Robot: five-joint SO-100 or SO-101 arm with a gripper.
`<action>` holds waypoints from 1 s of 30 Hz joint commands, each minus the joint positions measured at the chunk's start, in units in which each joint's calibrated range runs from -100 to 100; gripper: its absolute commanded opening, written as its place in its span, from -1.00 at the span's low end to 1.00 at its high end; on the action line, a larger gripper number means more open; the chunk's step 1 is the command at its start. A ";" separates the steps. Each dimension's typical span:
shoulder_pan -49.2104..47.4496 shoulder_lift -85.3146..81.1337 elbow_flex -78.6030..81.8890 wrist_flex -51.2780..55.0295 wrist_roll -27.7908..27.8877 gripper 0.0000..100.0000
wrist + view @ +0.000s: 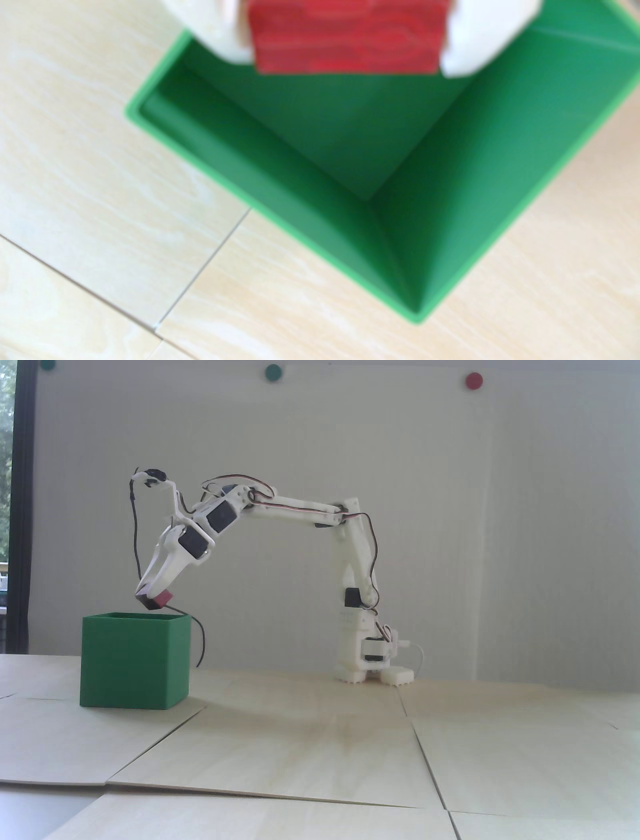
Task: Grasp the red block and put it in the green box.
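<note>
The red block [155, 600] hangs just above the open top of the green box [135, 662], held between the white fingers of my gripper [150, 596]. In the wrist view the red block [346, 38] fills the top centre, pressed on both sides by the white fingertips [485, 38], with my gripper [346, 65] shut on it. Below the block lies the green box [450, 194], seen from above, its inside bare. The box stands on the pale wooden table at the left of the fixed view.
The arm's white base [372, 660] stands at the back of the table, right of the box. A black cable [200, 640] hangs down behind the box. Seams run between the wooden boards [320, 750]. Coloured dots sit on the white wall.
</note>
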 commanded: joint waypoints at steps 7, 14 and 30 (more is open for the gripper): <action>-0.34 -2.01 -5.00 -2.02 0.18 -0.59; -1.30 -2.48 -5.54 -2.02 0.18 -0.59; -27.04 -43.30 28.00 3.96 -0.39 -0.62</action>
